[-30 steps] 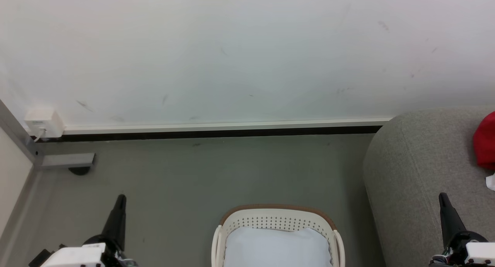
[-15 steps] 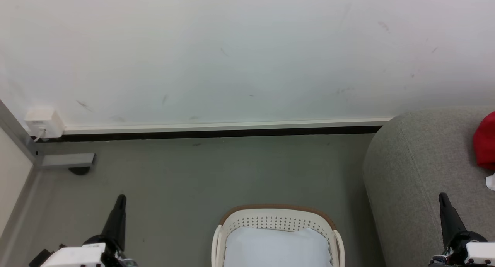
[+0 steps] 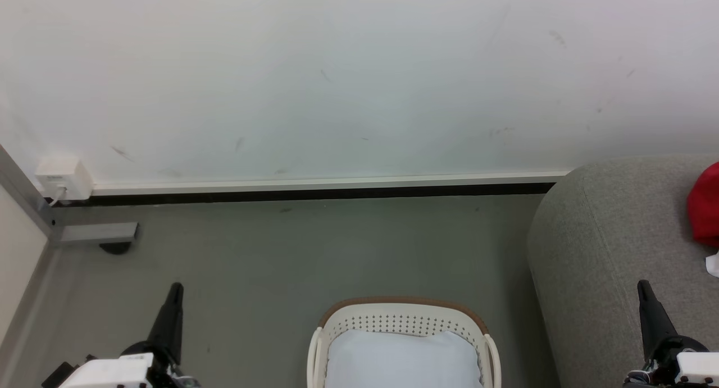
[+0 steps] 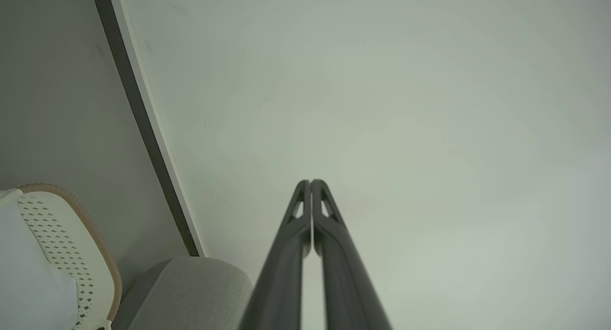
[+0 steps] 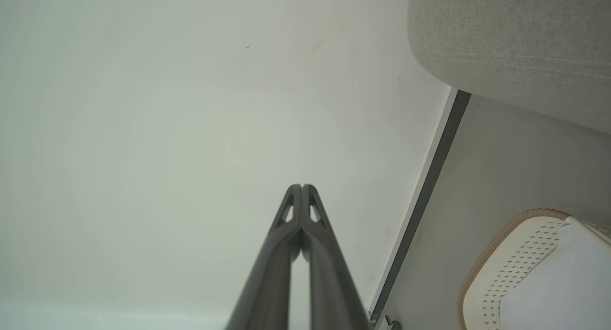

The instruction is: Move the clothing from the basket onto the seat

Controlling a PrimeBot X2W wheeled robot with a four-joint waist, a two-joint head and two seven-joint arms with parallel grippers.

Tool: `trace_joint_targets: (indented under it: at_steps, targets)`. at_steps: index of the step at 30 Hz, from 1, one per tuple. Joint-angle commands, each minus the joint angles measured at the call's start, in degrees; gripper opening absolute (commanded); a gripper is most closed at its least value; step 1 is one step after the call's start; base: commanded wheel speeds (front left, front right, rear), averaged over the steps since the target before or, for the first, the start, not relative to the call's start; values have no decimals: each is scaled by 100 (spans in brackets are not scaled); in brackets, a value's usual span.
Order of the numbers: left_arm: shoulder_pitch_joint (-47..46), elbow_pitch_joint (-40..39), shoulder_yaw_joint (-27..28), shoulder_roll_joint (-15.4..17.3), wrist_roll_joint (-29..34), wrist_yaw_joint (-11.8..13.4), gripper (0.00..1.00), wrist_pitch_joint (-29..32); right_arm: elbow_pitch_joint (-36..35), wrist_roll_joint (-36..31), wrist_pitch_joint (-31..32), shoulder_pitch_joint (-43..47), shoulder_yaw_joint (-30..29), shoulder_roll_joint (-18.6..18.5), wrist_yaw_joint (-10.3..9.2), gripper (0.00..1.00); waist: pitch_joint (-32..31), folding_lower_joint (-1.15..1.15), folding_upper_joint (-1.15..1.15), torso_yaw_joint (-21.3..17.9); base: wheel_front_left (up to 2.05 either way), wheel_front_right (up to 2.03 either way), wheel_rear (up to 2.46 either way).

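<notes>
The red clothing point(image 3: 705, 207) lies on the grey sofa seat point(image 3: 595, 247) at the right edge of the head view, a bit of white trim below it. The white basket point(image 3: 402, 321) with its brown rim stands on the floor at the bottom centre, with a pale blue-white cloth point(image 3: 401, 360) inside. My left gripper point(image 3: 176, 290) is shut and empty at the lower left, pointing at the wall. My right gripper point(image 3: 642, 287) is shut and empty at the lower right, over the sofa arm. In the wrist views each gripper point(image 4: 310, 182) point(image 5: 301, 186) has its fingertips pressed together.
A white wall point(image 3: 337, 79) with a dark baseboard point(image 3: 314, 195) runs across the back. A white socket box point(image 3: 63, 177) and a grey metal bracket point(image 3: 95, 233) sit at the left corner. Grey floor point(image 3: 314, 253) lies between the basket and the wall.
</notes>
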Motion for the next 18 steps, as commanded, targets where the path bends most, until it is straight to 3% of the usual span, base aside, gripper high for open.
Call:
trace_joint_targets:
  at_steps: [1,18]
  targets:
    - [-35,-16,14,38,-72,-26,0,27,-35,6,24,-39,-19,-37,-12,0,0,0,0,0,0,0,0]
    - [-34,-15,14,38,-72,-27,0,27,-34,6,24,-39,-18,-37,-12,0,0,0,0,0,0,0,0]
